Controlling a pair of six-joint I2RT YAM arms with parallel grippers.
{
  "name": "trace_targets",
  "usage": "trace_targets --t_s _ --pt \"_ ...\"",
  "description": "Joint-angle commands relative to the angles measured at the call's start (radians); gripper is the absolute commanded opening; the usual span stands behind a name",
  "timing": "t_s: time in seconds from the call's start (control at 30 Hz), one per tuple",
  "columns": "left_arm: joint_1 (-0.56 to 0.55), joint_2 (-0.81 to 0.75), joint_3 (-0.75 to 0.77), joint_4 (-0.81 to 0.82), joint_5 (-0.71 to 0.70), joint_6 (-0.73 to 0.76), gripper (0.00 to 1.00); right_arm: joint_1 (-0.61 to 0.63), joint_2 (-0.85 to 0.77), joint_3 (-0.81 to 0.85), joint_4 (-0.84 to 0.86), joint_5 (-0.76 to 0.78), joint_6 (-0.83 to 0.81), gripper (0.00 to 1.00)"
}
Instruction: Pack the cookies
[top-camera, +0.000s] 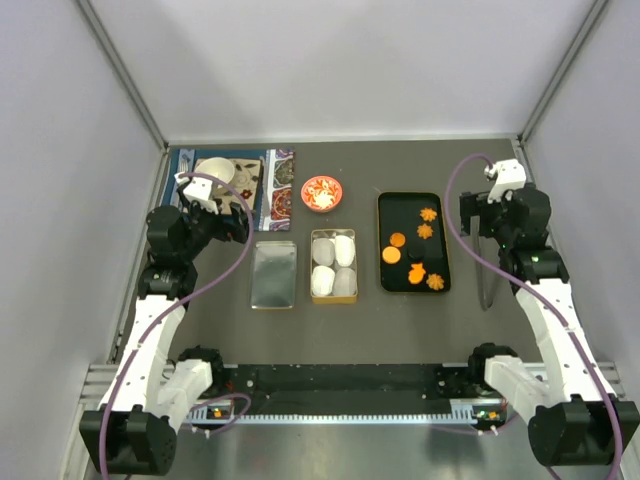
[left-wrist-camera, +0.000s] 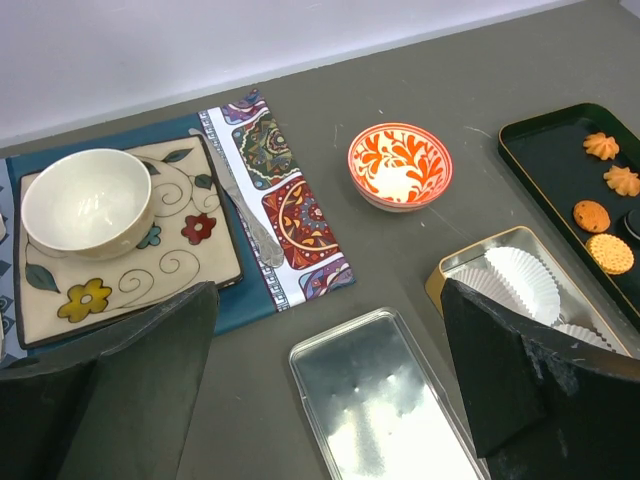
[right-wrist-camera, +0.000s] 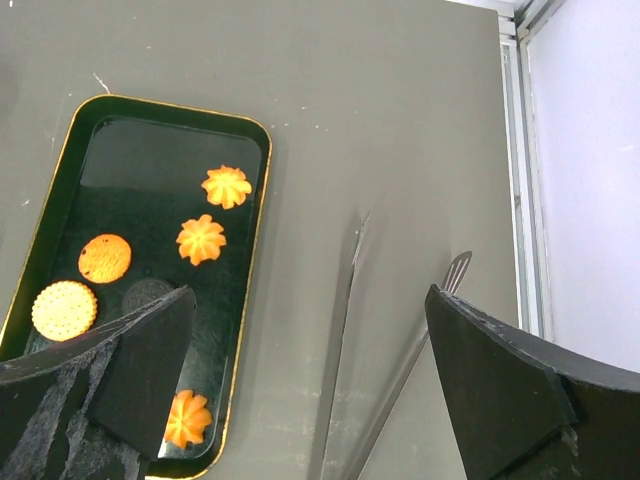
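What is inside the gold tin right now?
Four white paper cups fill the tin; the cookies sit in the black tray instead. The tin's floor under the cups is covered.

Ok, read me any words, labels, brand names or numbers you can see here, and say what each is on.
No text can be read.
The placemat, the square plate and the red-and-white dish bear only patterns.
The tin lid is plain.
Any stamp on the cookies is too small to tell.
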Motion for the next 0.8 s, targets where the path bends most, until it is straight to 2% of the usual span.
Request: trace_targets --t_s 0.0,0.5,0.6,0.77 --pt "-0.005 -0.001 0.017 0.066 0.011 -0.01 0.99 -0.011 -0.031 0.012 0.039 -0.012 0.002 0.99" --pt "-0.014 0.033 0.031 0.046 -0.004 -0.01 0.99 -0.01 -0.025 0.036 -0.034 -0.129 0.008 0.99" --pt "-0.012 0.036 0.036 -0.003 -0.007 -0.008 0.99 -0.011 0.004 0.056 -0.08 -0.123 -0.009 0.99" --pt "-0.014 0.036 0.014 -0.025 -0.009 0.013 0.99 -0.011 0.118 0.083 -0.143 -0.019 -0.022 0.98"
